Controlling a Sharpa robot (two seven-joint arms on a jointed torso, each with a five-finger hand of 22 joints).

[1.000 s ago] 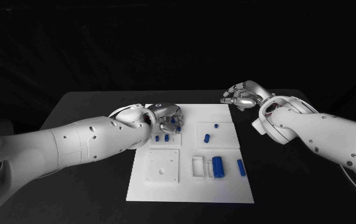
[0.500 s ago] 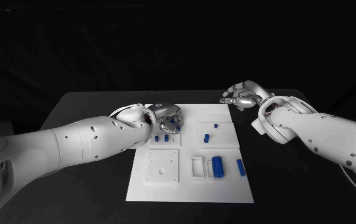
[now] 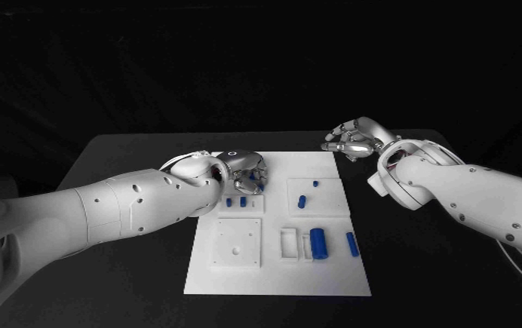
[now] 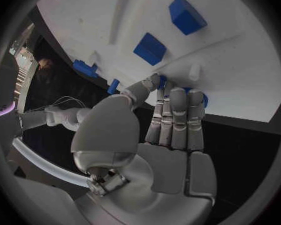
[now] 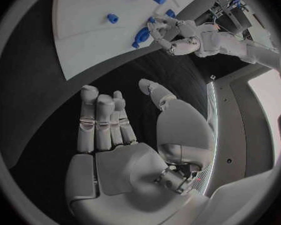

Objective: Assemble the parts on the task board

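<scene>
Pinching a blue part [image 4: 202, 99] — left hand [image 3: 244, 170] fingers [image 4: 178, 110] on the task board [image 3: 277, 275].

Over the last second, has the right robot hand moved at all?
No. The right robot hand hovers by the task board's far right corner, same as before.

Dim bkgd, fisheye-warped wrist views
</scene>
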